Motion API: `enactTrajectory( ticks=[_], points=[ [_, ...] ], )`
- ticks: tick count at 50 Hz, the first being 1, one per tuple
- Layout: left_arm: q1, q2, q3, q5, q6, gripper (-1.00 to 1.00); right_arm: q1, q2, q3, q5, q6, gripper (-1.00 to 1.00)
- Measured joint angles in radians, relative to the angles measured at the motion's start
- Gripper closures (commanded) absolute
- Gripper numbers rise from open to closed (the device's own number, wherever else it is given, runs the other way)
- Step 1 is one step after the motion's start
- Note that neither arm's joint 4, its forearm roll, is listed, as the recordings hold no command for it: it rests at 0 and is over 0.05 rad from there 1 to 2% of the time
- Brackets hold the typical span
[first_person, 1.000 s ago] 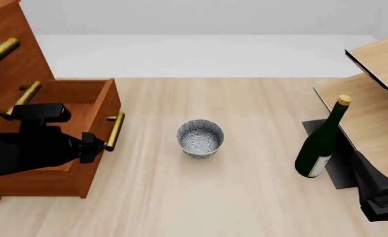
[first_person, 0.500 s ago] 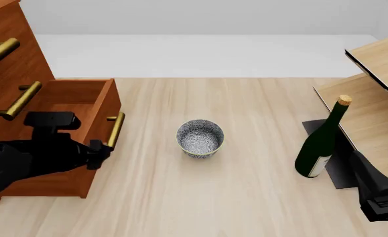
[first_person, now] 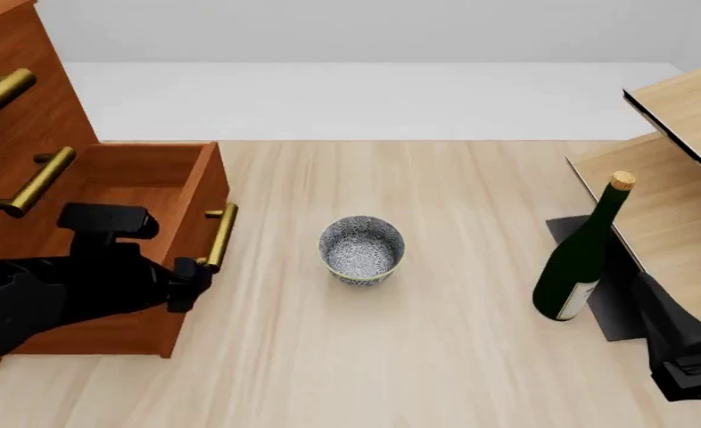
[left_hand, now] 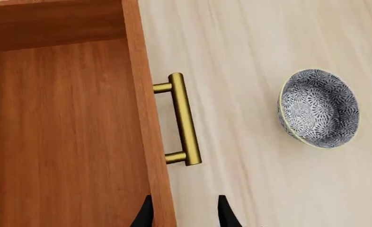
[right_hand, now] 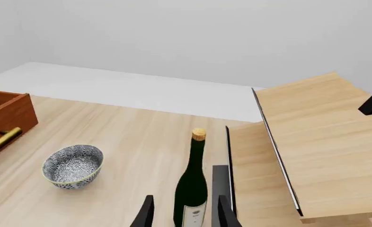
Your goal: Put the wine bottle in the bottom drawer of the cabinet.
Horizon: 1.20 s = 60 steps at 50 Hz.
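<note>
Hand, right (right_hand: 182, 213): nearest item, at 4 o'clock in the front view, low beside the pale shelf; fingers (right_hand: 146, 213) spread, nothing between them touching, the bottle framed just beyond the tips in the right wrist view.

Hand, left (left_hand: 182, 212): at 8 o'clock in the front view (first_person: 191, 283), over the near corner of the drawer front. Fingers (left_hand: 224, 213) spread, straddling the top edge of the front panel below the handle; contact with the wood cannot be told.

Bottle (first_person: 579, 254): dark green glass, tan cork, white label near the base. Upright on the worktop (first_person: 446, 357) at 3 o'clock, just beside the shelf, well apart from the drawer.

Bowl (first_person: 361, 250): blue-and-white patterned, upright, near the centre of the worktop, between drawer and bottle, touching neither.

Drawer (first_person: 148, 192): reddish-brown wood, bottom of the cabinet, at 9 o'clock, pulled open; interior bare wood in the left wrist view. Brass handle (first_person: 218, 236) on its front, facing the bowl.

Shelf (first_person: 672, 178): pale wood, at 2 to 3 o'clock, dark edging.

Cabinet (first_person: 23, 98): reddish-brown, at 10 o'clock, two upper brass handles visible above the open drawer.
</note>
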Motion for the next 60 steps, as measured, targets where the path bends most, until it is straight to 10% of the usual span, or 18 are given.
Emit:
enactTrajectory(
  ticks=[45,60],
  points=[
    [-0.078,-0.006,-0.018,0.021,-0.103,-1.00,0.003,0.000,0.000,-0.003,0.003,-1.00],
    [-0.098,-0.161,-0.061,0.182,-0.018,-1.00,0.008,-0.002,0.000,-0.001,-0.001,-1.00]
  ],
)
